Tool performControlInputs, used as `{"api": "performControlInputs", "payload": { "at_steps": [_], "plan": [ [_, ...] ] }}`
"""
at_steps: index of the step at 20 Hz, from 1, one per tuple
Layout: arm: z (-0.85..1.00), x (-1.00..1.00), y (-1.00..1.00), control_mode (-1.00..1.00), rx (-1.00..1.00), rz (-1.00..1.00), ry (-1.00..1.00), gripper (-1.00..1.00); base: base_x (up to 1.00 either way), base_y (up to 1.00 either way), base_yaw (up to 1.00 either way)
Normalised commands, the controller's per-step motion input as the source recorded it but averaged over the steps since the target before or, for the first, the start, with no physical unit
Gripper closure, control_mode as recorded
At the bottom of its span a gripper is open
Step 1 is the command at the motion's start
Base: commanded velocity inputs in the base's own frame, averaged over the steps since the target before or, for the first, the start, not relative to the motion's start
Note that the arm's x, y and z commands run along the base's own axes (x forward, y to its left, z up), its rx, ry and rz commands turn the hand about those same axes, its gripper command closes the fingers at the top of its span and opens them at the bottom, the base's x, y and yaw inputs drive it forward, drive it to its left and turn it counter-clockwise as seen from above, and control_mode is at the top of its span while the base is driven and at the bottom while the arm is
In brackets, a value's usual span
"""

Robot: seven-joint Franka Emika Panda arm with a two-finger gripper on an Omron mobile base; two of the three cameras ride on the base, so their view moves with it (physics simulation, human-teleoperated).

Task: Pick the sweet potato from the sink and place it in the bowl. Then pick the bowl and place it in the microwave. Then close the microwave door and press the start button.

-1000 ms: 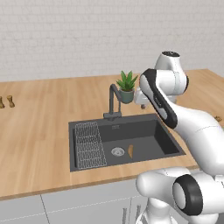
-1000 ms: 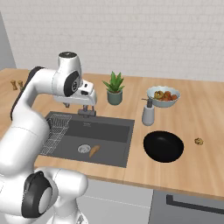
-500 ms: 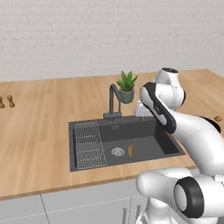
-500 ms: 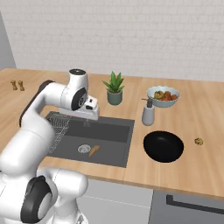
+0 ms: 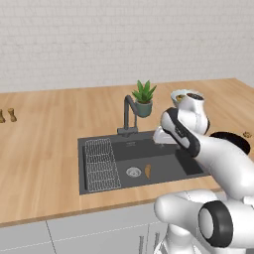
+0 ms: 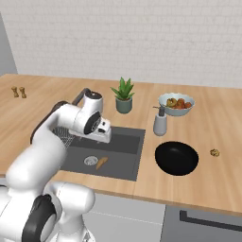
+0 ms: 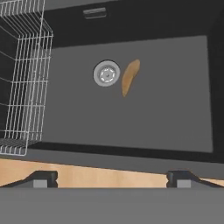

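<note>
The sweet potato lies on the floor of the dark sink, just right of the round drain. It is small and orange-brown. My gripper hangs open above the sink's near edge, with both fingertips spread wide and nothing between them. From the base, the hand sits over the sink, right of the faucet. The black bowl rests empty on the counter to the sink's right, partly behind my arm. The microwave is out of view.
A wire rack fills the sink's left part. Behind the sink stand a potted plant, a soap dispenser and a pale bowl of food. A small brown lump lies right of the black bowl. Two shakers stand far left.
My arm has folded down and the hand has dropped from faucet height to just above the sink. The jaws stay open. The sweet potato and the bowl have not moved.
</note>
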Motion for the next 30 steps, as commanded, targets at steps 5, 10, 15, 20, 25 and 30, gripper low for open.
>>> {"api": "performControlInputs", "payload": {
  "at_steps": [5,10,15,20,25,30],
  "plan": [
    [-0.42,0.45,0.01,-1.0,0.0,-0.02,0.16,-1.0,0.0,0.0,0.0],
    [-0.42,0.02,0.0,-1.0,0.0,-0.02,0.09,-1.0,0.0,0.0,0.0],
    [-0.55,0.0,0.0,-1.0,0.0,-0.04,0.11,-1.0,0.0,0.0,0.0],
    [-0.39,0.03,0.0,-1.0,0.0,-0.05,0.09,-1.0,0.0,0.0,0.0],
    [-0.23,0.27,0.0,-1.0,0.0,-0.03,0.0,-1.0,0.0,0.0,0.0],
    [-0.39,0.35,0.0,-1.0,-0.01,-0.03,0.02,-1.0,0.0,0.0,0.0]
  ]
}}
